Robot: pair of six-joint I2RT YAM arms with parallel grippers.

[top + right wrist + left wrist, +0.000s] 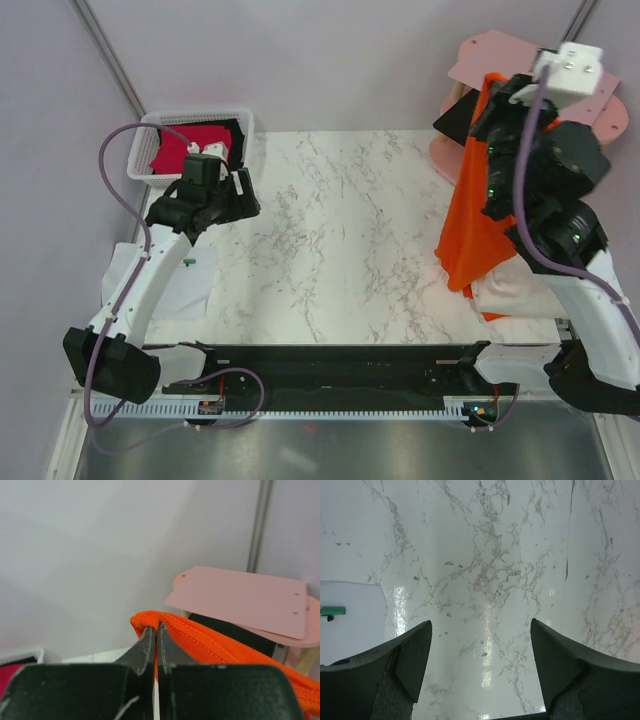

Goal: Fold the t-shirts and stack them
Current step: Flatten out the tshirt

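My right gripper (497,88) is raised at the far right and is shut on the bright orange t-shirt (478,215), which hangs down from it over the table's right edge. In the right wrist view the jaws pinch the shirt's hemmed edge (200,642) at the gripper (154,628). A crimson-red t-shirt (187,148) lies in the white basket (146,130) at the far left, with black cloth (237,137) beside it. My left gripper (243,200) is open and empty over the marble table, just in front of the basket; it also shows in the left wrist view (481,625).
A pink stand (500,60) with flat pink plates stands at the far right behind the orange shirt; a black flat board (235,632) lies under its top plate. A white sheet (350,620) with a green mark lies on the table's left side.
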